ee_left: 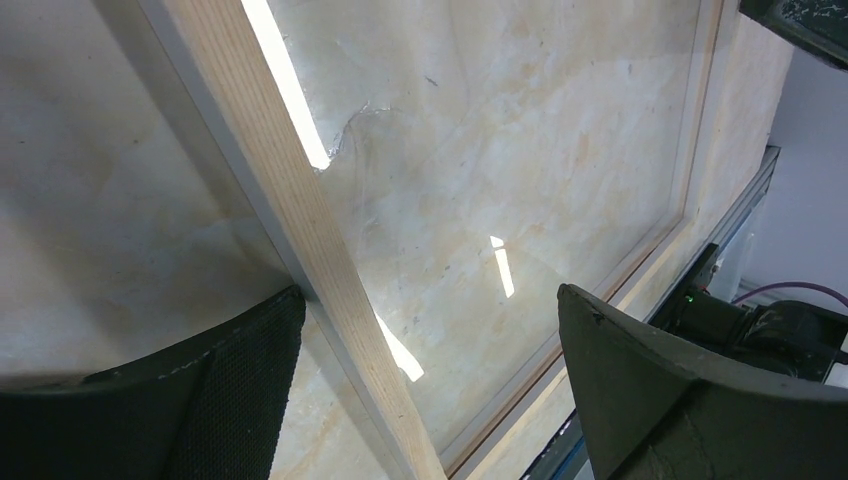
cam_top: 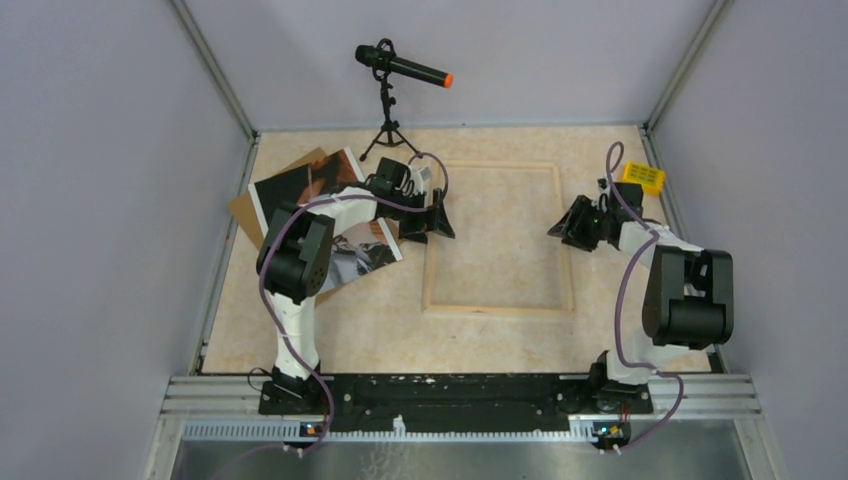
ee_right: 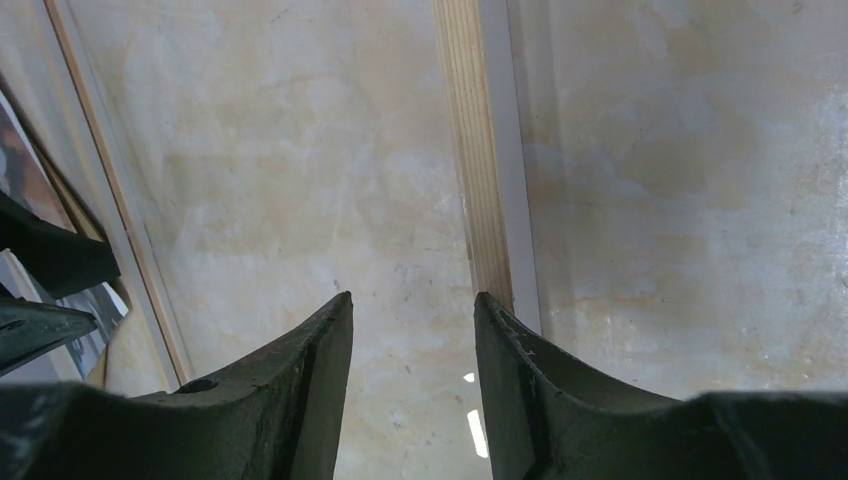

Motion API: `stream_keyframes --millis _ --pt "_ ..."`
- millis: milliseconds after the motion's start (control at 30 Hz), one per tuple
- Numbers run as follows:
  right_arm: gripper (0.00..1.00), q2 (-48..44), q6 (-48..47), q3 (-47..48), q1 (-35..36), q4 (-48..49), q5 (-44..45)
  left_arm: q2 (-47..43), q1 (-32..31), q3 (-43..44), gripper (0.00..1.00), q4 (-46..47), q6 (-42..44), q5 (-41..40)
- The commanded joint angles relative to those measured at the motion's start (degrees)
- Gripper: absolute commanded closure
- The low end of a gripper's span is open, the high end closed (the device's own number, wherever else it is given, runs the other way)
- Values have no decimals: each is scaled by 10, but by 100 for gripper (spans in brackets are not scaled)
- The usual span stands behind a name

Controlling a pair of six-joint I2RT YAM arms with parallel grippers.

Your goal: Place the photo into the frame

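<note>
The pale wood frame point(cam_top: 500, 310) lies flat in the middle of the table, and its inside reflects light like a pane. The photo point(cam_top: 305, 182) lies to its left on a brown backing board point(cam_top: 243, 212), partly hidden under my left arm. My left gripper point(cam_top: 440, 222) is open over the frame's left rail. In the left wrist view its fingers point(ee_left: 430, 300) stand one on each side of that rail point(ee_left: 300, 200). My right gripper point(cam_top: 557, 228) is open and empty at the frame's right rail. In the right wrist view point(ee_right: 412, 300) that rail point(ee_right: 475, 150) runs just ahead of one fingertip.
A black microphone on a small tripod point(cam_top: 392, 80) stands at the back, behind the frame. A yellow block point(cam_top: 643, 178) sits at the back right near the wall. Grey walls close in the table on the left, right and back.
</note>
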Motion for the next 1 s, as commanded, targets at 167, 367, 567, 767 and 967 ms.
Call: stream_keyframes --millis 167,367,567,767,967 --pt "53 -49 99 -64 -4 78 -166 -11 -9 -14 1 21 -1 17" --pt "54 -66 154 -107 -31 168 -245 -10 -9 -16 1 23 -4 19" --pt "55 -98 162 -122 -33 187 -270 -12 -9 -18 1 28 -7 23" --pt "55 -127 186 -146 -41 210 -289 -12 -9 -19 1 28 -8 24" --pt "57 -128 230 -178 -41 282 -308 -14 -9 -21 1 31 -9 24"
